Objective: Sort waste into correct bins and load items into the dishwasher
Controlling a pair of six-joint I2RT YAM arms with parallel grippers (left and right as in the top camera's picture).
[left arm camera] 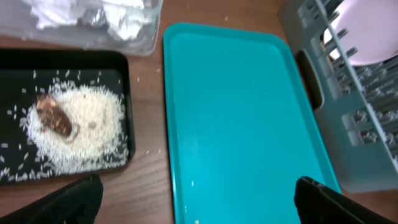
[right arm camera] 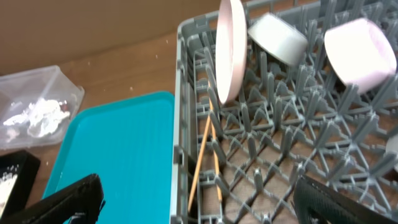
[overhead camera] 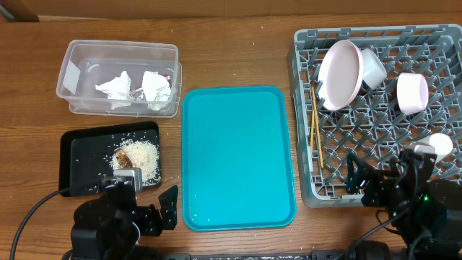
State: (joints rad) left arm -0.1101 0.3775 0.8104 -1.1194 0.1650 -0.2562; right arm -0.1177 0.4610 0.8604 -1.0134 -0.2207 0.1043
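Sorting looks all but done: tissues (overhead camera: pixel 137 87) lie in the tub (overhead camera: pixel 72 54) at upper left, rice (overhead camera: pixel 146 156) and scrap (overhead camera: pixel 124 160) on the black tray (overhead camera: pixel 79 155) at lower left, plate (overhead camera: pixel 341 74), bowls (overhead camera: pixel 412 92) and chopsticks (overhead camera: pixel 315 133) in the rack (overhead camera: pixel 375 137) at right, while left gripper (left arm camera: pixel 199 211) and right gripper (right arm camera: pixel 199 208) hang spread, empty.

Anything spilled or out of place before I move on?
Mostly tidy. The rice is piled in the black tray, but a few stray grains lie on the table just outside it. Nothing else stands out.
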